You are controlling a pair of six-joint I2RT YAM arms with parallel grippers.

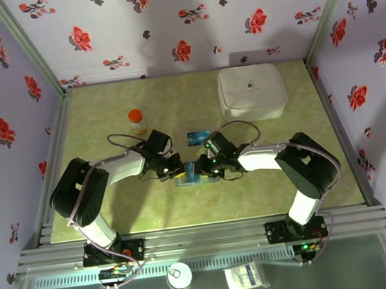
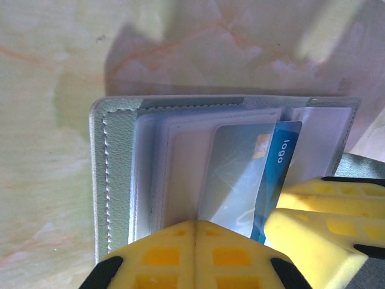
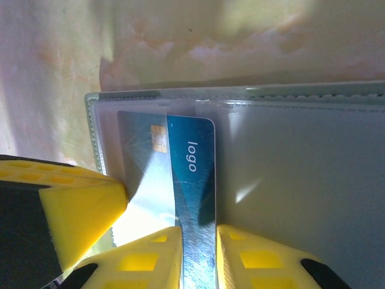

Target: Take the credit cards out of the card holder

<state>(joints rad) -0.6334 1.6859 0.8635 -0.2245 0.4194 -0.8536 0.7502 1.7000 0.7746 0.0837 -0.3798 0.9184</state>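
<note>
Right gripper [image 3: 198, 256] is closing on the blue credit card [image 3: 180, 156], which sits partway out of the card holder [image 3: 301, 180] lying open on the table [image 1: 289, 189]. Left gripper [image 2: 195, 235], fingers pressed together, looks to be pinning it. If that slips, the whole holder probably drags along.

We see pale lilac walls [image 1: 186, 20] strewn with red and dark flowers on three sides, metal posts [image 1: 28, 45] in the far corners, a yellow-green marbled table [image 1: 105, 106] under soft, uneven light, and a grey slotted rail [image 1: 203, 237] along its near edge.
</note>
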